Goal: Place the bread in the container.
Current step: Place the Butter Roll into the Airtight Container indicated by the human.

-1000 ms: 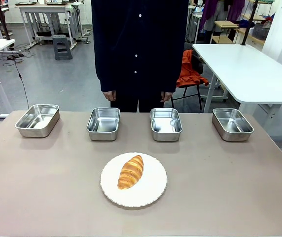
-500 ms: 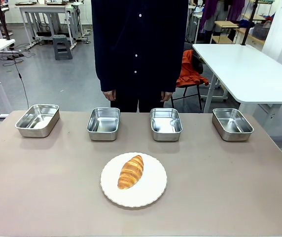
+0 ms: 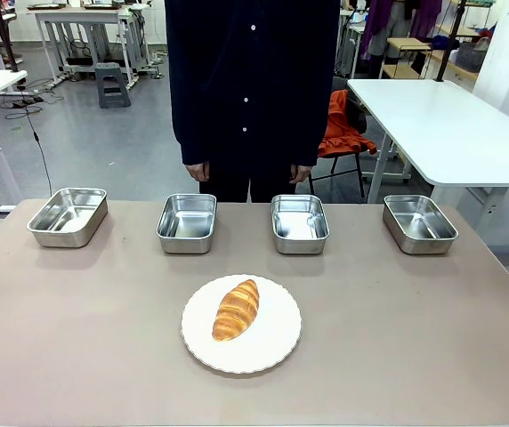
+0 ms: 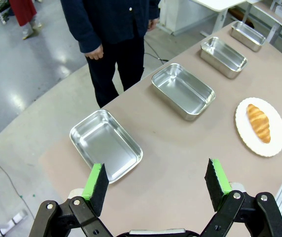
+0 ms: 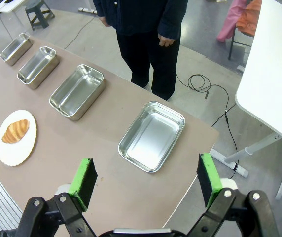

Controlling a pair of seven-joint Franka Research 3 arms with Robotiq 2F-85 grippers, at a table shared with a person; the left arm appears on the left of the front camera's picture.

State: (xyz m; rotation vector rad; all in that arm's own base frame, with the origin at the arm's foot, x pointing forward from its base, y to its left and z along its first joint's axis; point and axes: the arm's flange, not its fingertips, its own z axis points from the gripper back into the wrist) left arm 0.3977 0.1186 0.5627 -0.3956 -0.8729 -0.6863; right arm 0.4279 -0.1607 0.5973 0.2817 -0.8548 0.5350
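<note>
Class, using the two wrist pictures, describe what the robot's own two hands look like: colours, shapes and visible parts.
The left hand has two black, jointed fingers built from linked bars with silver pivot bolts. The fingers end in flat, bright green pads on black backing. The right hand is built alike, with black linkages, silver bolts and the same green pads.
</note>
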